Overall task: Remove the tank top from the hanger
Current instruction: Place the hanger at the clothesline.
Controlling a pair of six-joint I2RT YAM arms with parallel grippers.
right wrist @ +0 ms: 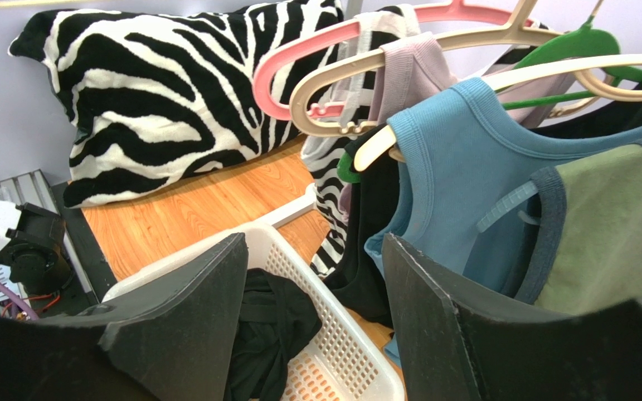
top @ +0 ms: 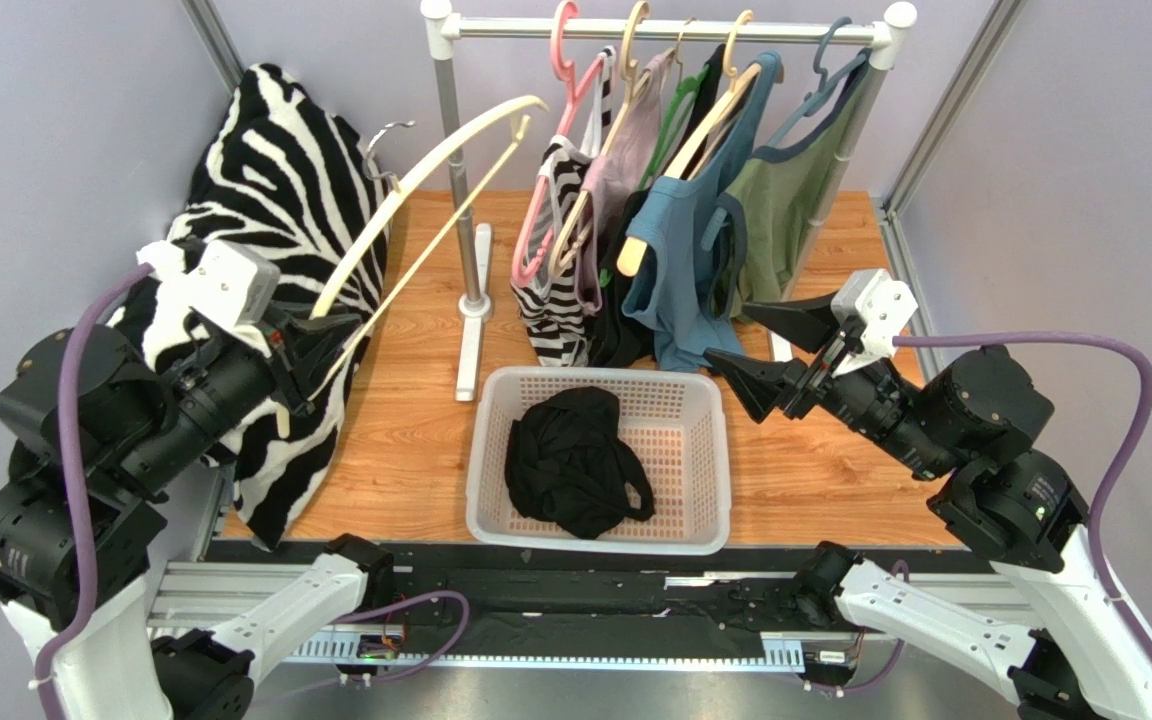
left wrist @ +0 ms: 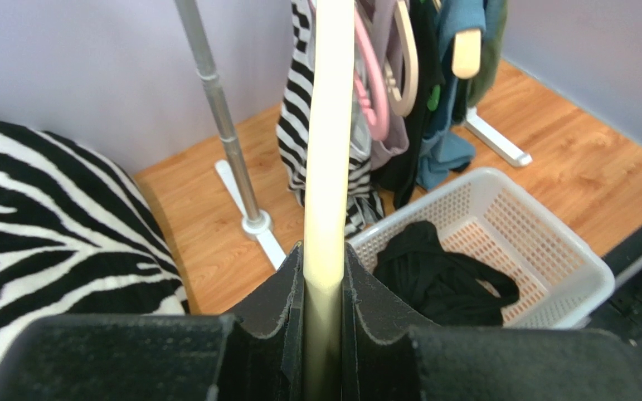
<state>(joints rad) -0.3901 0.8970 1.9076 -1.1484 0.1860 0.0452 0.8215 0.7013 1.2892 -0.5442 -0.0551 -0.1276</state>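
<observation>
- Nearest me, the left pincer is closed tight on the lower bar of the cream hanger, with only the width of the bar between its jaws. It holds the hanger slanted up and away over the table.
- The right pincer has its jaws well apart and nothing in them. It points toward the clothes on the rack and touches none of them.
- Between the arms stands the white basket with a black garment crumpled inside.
- Beyond the left pincer, a big zebra-striped cushion lies at the table's left edge and up against the wall.
- The raised length of the hanger and its hook look bare, so I judge the removal all but done.
- The hanger's low end sits right by the striped cushion.
- Farthest off, the rack carries several other tops on their own hangers, a blue top among them.
</observation>
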